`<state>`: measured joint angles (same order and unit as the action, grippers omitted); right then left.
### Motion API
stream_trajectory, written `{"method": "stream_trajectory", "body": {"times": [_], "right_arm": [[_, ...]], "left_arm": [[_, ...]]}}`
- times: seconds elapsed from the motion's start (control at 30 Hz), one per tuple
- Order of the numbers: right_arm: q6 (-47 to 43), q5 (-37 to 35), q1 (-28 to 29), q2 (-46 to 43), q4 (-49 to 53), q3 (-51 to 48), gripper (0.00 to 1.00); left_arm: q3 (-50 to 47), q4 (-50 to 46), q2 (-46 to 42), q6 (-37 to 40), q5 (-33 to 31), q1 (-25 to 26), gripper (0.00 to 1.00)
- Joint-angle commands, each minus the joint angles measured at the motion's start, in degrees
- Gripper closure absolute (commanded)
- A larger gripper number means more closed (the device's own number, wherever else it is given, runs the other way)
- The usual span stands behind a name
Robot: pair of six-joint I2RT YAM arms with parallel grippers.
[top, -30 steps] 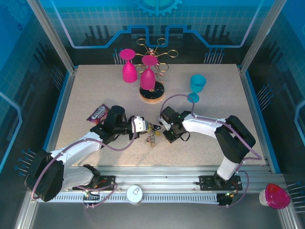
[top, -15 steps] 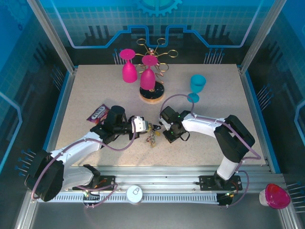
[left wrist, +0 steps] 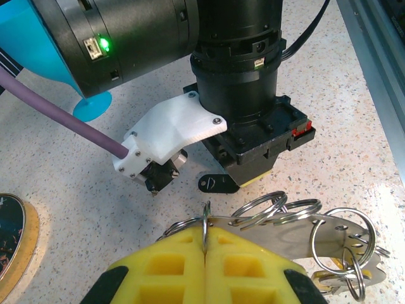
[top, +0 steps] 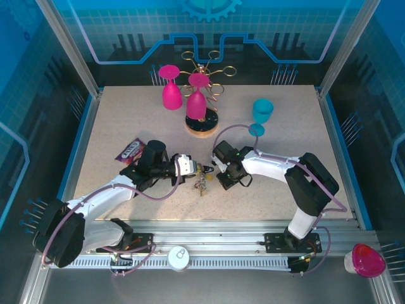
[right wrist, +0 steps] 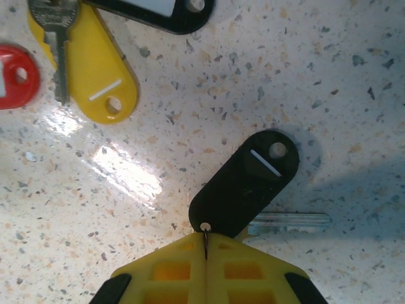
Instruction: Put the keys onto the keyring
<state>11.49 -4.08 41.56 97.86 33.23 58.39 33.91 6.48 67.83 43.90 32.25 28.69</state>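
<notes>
Speckled tabletop (top: 126, 114); left gripper (left wrist: 205, 233) tight on keyring (left wrist: 183, 223), right gripper (right wrist: 205, 239) (likewise tight) on black-tagged key (right wrist: 247, 180)

The speckled beige surface (top: 126, 120) spreads flat around the left gripper (left wrist: 204, 239) and the right gripper (right wrist: 204, 246), with a bright glare patch (right wrist: 126, 174) just left of the right one. Beyond both, translucent blue walls (top: 285, 25) with grid and gear patterns enclose it. In front of them, an aluminium rail (top: 221, 244) borders the near edge.

Right fingers (right wrist: 166, 273) now fully together.
</notes>
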Motion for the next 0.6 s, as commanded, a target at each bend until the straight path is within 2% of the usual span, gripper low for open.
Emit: {"method": "stream_trajectory", "body": {"times": [0.0, 0.3, 0.47, 0.57], "right_arm": [[-1.47, -0.68, -0.52, -5.14, -0.11, -0.26, 1.0], [-8.93, -6.44, 1.06, -17.92, -6.05, -4.35, 1.0], [-13.99, -0.33, 1.08, -25.1, -11.69, -7.58, 1.0], [-16.48, 7.2, 0.07, -29.05, -16.26, -11.08, 1.0]], "left_arm": [[-0.07, -0.58, -0.02, 1.36, -0.15, 0.35, 1.0], [-0.24, -0.09, -0.49, 1.37, -0.5, 0.4, 1.0], [-0.42, 0.53, -0.56, 1.13, -0.52, 0.4, 1.0], [-0.49, 0.97, -0.58, 0.71, -0.28, 0.36, 1.0]]}}
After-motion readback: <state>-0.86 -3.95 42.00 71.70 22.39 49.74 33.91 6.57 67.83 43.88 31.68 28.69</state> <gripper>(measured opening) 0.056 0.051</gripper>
